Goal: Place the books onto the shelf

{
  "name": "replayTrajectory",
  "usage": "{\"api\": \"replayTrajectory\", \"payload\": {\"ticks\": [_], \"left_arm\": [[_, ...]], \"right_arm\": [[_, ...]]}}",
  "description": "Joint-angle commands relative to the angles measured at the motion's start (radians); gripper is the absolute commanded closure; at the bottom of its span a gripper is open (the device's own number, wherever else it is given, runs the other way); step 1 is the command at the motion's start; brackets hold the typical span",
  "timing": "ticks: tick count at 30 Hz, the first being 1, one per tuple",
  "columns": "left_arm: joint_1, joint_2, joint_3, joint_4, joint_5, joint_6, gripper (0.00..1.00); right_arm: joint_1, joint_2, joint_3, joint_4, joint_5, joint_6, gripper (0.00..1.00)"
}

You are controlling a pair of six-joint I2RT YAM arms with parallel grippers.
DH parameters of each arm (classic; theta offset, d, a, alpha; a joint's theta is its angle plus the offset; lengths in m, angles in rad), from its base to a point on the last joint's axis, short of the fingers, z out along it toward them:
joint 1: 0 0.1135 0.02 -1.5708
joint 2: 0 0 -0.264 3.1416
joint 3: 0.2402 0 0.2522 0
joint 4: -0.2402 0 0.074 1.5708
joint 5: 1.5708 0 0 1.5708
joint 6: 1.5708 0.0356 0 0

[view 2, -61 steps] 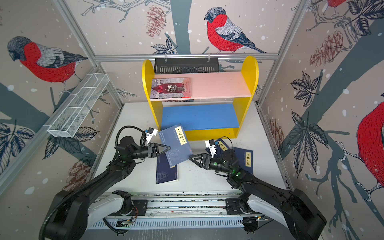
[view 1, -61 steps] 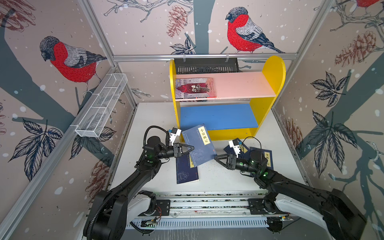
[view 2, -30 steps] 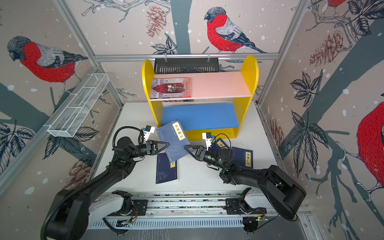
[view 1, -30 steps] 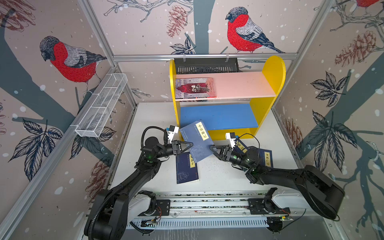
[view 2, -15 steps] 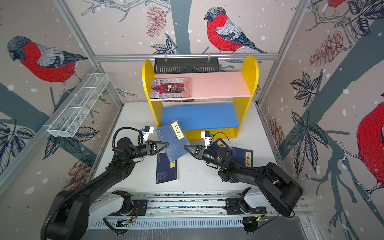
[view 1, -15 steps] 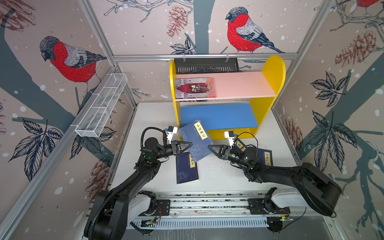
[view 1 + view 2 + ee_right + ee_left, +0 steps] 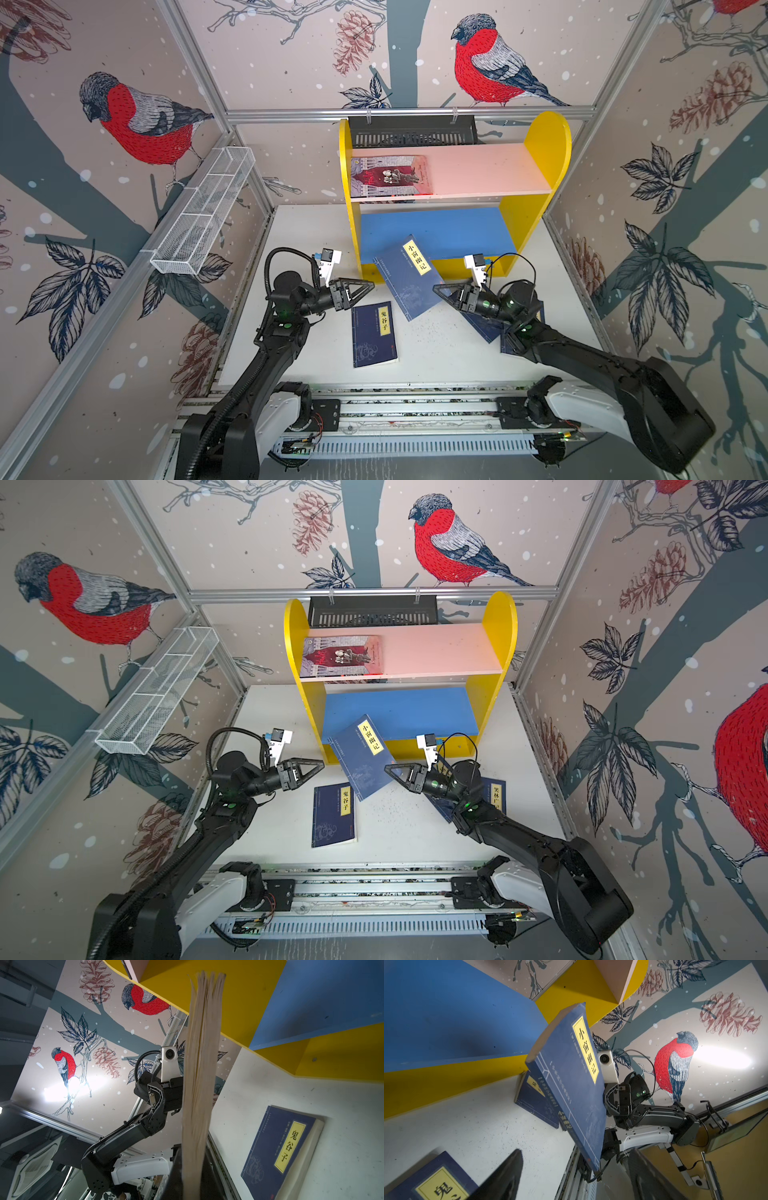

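Progress: one book of five is shelved. The red book lies flat on the pink board of the shelf, well beyond both pincers. The blue board is bare.

Right pincer: closed on the right edge of the held book. The right wrist view shows the page edges rising from between its fingers. The book is clear of the worktop and tilted. In both top views its far corner overlaps the front edge of the blue board; whether they touch cannot be told.

Left pincer: jaws spread wide, holding nothing. Its tips are just beside the opposite edge of the held book, apart from it.

Remaining: four navy books.
- Held book: judged to be on its way to the blue board.
- Loose book: flat on the worktop, between the pincers and nearer the robot's base.
- Two books: on the worktop beneath the right arm, behind its pincer, partly hidden.

Obstructions, as judged: the yellow lip under the blue board and the pink board above it limit the entry angle. The left pincer is close to the book's path. The wire basket and black tray are well clear.
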Motion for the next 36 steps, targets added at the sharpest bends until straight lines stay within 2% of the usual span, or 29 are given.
{"api": "replayTrajectory", "payload": {"ticks": [1,3,7,10,13,17,21,24,28,30,31,32,34,36], "left_arm": [[0.016,-0.008,0.027,-0.113,0.088,0.152,0.16],[0.019,-0.006,0.044,-0.158,0.097,0.188,0.14],[0.019,0.007,0.050,-0.158,0.137,0.174,0.06],[0.018,0.030,0.045,-0.150,0.140,0.155,0.03],[0.008,0.064,0.043,-0.096,0.163,0.098,0.03],[-0.036,0.104,0.065,-0.079,0.207,0.069,0.09],[-0.077,0.104,0.074,-0.092,0.236,0.073,0.21],[-0.082,0.096,0.070,-0.097,0.232,0.075,0.39],[-0.084,0.080,0.064,-0.106,0.211,0.076,0.75],[-0.084,0.072,0.061,-0.108,0.188,0.076,0.97],[-0.084,0.069,0.059,-0.110,0.177,0.076,1.00],[-0.084,0.066,0.057,-0.111,0.170,0.074,1.00],[-0.084,0.061,0.054,-0.101,0.154,0.063,1.00],[-0.083,0.054,0.053,-0.091,0.132,0.053,1.00]], "right_arm": [[-0.052,-0.039,0.024,-0.087,-0.232,-0.073,0.99],[-0.080,-0.061,0.035,-0.129,-0.304,-0.100,0.99],[-0.096,-0.086,0.072,-0.227,-0.401,-0.161,0.99],[-0.095,-0.096,0.092,-0.287,-0.425,-0.197,0.99],[-0.092,-0.088,0.105,-0.291,-0.451,-0.198,0.99],[-0.064,-0.064,0.118,-0.301,-0.447,-0.215,0.99],[-0.048,-0.029,0.156,-0.379,-0.444,-0.276,0.99],[-0.040,-0.008,0.185,-0.419,-0.438,-0.312,0.98],[-0.037,0.029,0.231,-0.511,-0.427,-0.382,0.96],[-0.035,0.048,0.240,-0.511,-0.423,-0.385,0.91],[-0.034,0.054,0.245,-0.510,-0.420,-0.387,0.87],[-0.035,0.060,0.248,-0.509,-0.415,-0.390,0.78],[-0.043,0.067,0.248,-0.509,-0.391,-0.397,0.51],[-0.060,0.073,0.245,-0.508,-0.374,-0.397,0.37]]}}
